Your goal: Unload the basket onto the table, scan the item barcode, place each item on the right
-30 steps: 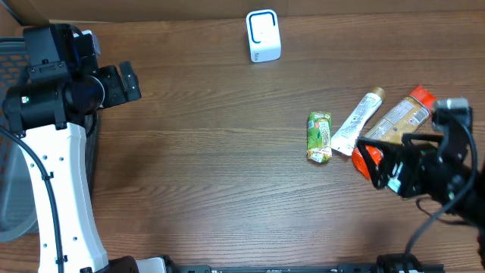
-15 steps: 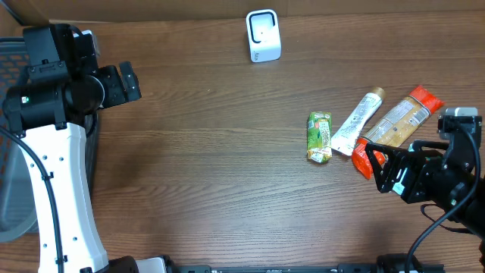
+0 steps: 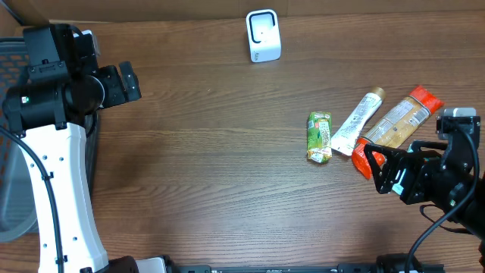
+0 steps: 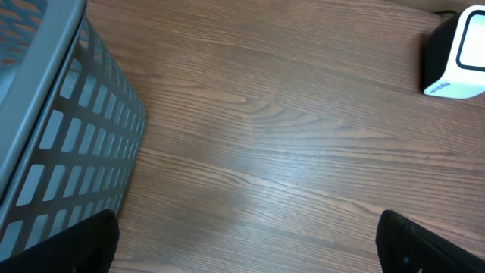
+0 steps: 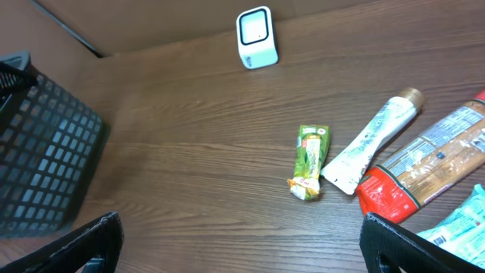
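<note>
Brown wooden table (image 3: 212,152) is seen from overhead, with the white scanner (image 3: 263,36) set at the upper centre. The green packet (image 3: 319,137), white tube (image 3: 358,121) and orange-ended packet (image 3: 402,117) are laid together at the right. The right gripper (image 3: 377,168) is held spread and empty by that packet's lower end. The left gripper (image 3: 129,85) is spread wide at the upper left, beside the grey basket (image 4: 68,152).

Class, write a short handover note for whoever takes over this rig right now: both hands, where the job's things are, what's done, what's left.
Left hand: open, empty, at the left beside the basket.
Right hand: open, empty, over the near end of the tan-and-orange packet.
Items: green pouch, white tube and the packet lie together at the right; scanner stands at the back, centre.
Done: nothing picked up.
Left: grasp an item, show its barcode to the scanner.
</note>
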Tool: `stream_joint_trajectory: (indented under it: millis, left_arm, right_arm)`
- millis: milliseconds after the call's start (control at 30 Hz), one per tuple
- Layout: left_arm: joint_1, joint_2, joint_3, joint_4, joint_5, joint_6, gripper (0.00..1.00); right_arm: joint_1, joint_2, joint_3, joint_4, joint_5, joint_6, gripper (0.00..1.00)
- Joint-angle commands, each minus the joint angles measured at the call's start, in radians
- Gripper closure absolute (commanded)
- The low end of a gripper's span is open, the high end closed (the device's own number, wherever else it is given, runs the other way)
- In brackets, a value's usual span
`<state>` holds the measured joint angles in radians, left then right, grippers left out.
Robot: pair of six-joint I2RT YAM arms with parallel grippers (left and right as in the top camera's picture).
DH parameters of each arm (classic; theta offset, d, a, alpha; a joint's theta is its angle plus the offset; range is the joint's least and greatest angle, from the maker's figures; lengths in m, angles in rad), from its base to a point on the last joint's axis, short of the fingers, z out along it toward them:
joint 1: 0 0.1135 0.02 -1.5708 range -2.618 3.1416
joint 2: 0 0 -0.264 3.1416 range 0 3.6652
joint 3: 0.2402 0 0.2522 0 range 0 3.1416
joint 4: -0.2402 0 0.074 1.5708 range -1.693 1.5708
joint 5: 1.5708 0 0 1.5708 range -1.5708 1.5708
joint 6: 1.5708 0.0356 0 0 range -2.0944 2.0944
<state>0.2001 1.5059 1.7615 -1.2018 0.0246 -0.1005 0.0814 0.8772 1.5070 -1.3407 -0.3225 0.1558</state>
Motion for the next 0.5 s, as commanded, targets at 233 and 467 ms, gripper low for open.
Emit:
stream_joint_trajectory:
  millis: [233, 467]
  left_arm:
    - [0.003, 0.005, 0.024, 0.001, -0.006, 0.011, 0.01]
    - [0.003, 0.005, 0.024, 0.001, -0.006, 0.011, 0.01]
  right_arm:
    - [0.021, -0.008, -0.066, 0.033, 0.082, -0.026, 0.00]
    - [0.021, -0.134, -0.340, 0.364, 0.076, -0.042, 0.00]
